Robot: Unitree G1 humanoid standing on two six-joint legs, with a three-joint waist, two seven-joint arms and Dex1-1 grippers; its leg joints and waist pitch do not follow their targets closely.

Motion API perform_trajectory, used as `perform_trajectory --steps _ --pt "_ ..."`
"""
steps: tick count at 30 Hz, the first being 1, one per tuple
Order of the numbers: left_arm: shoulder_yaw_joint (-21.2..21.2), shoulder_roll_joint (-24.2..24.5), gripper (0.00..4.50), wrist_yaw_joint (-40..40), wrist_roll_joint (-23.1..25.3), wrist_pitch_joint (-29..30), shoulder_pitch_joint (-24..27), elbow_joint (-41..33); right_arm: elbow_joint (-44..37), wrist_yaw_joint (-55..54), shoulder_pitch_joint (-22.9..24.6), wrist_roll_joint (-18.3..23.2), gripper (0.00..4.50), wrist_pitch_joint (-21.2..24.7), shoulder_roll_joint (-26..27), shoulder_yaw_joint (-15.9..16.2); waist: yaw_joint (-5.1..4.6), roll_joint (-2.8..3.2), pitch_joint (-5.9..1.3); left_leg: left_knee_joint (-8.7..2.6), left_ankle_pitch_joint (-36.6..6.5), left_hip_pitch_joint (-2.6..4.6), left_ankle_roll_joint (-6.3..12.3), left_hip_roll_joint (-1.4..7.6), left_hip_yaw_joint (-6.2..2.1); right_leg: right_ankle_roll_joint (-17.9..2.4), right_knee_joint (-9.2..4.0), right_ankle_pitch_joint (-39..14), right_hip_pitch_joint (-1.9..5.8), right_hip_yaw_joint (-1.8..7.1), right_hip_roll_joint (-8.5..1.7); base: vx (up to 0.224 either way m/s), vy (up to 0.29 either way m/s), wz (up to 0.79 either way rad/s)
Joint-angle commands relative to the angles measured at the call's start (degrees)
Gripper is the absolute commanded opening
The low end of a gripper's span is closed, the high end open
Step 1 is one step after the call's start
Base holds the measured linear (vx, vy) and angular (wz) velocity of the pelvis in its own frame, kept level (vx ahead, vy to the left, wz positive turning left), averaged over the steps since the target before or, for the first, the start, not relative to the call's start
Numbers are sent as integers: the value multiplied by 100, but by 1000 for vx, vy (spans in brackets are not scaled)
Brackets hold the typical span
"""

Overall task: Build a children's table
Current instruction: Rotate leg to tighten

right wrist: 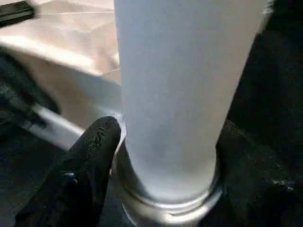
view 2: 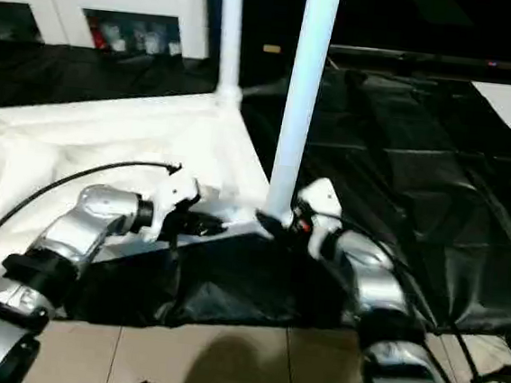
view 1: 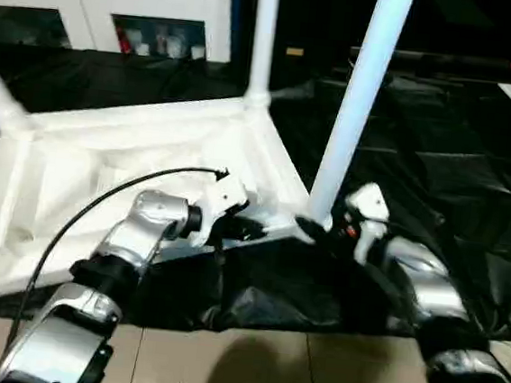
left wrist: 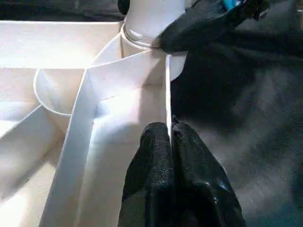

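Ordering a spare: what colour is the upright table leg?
White; the leg shows best in the left eye view.

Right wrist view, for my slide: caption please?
Right end effector straddling the base of a white leg seated in the upturned tabletop's corner socket.

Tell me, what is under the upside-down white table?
The table top lies on a black sheet spread over the floor. The sheet's front edge stops at bare tiles. What lies directly beneath the top is covered by it, so that part cannot be seen.

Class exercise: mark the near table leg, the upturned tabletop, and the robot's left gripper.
near table leg (view 1: 355, 101), left eye view, mid-shaft.
upturned tabletop (view 1: 76, 174), left eye view, ribbed underside.
left gripper (left wrist: 169, 137), left wrist view, fingertips shut on the tabletop's rim.
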Motion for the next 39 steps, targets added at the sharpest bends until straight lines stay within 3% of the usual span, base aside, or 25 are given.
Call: perform_trajectory --steps 1,6,10,14,18,20,23,27,32,39 --pt "-75 -181 0 -87 -225 -196 -126 -268 -293 788 85 89 305 76 189 575 33 -41 -385 -394 -1005 102 414 744 -364 -1454 -387 -918 243 446 -724 0 0 0" --pt "-69 -41 0 -380 -267 -222 -74 -282 -555 1483 204 137 268 151 -93 729 70 -48 -383 -401 -1038 113 329 743 -369 -1424 -398 -1090 232 446 -720 0 0 0" --pt "-70 54 0 -621 -331 -256 -27 -314 -819 1962 312 151 261 327 -270 849 109 -50 -394 -390 -910 111 379 742 -370 -1412 -382 -961 234 445 -723 0 0 0" --pt "-66 98 0 -691 -343 -250 4 -357 -941 2065 360 131 261 352 -330 909 125 -64 -387 -394 -918 114 369 746 -372 -1383 -395 -1075 225 444 -728 0 0 0" --pt "-83 132 0 -734 -341 -230 43 -406 -826 1782 333 -126 260 58 -321 966 116 -68 -381 -396 -984 110 292 737 -374 -1353 -408 -1221 220 447 -733 0 0 0" --pt "-83 124 0 -741 -333 -236 49 -405 -755 1728 273 -83 260 292 -272 909 114 -64 -389 -395 -912 104 318 737 -379 -1361 -396 -1135 233 443 -724 0 0 0" --pt "-84 117 0 -754 -329 -243 43 -395 -778 1678 231 23 329 471 -216 803 107 -57 -385 -395 -928 106 346 737 -378 -1379 -399 -1111 228 440 -716 0 0 0" --pt "-84 123 0 -766 -308 -255 28 -378 -904 1490 250 -102 331 195 -245 851 117 -34 -396 -402 -976 131 249 749 -379 -1390 -387 -1049 208 445 -721 0 0 0" --pt "-97 140 0 -767 -290 -257 23 -369 -941 1607 277 -11 331 202 -228 795 131 -29 -403 -394 -891 116 312 746 -374 -1448 -357 -783 227 440 -716 0 0 0" --pt "-108 165 0 -771 -274 -264 23 -343 -903 1700 293 -43 273 189 -283 837 143 -38 -406 -384 -856 116 319 740 -373 -1429 -361 -827 234 440 -722 0 0 0"
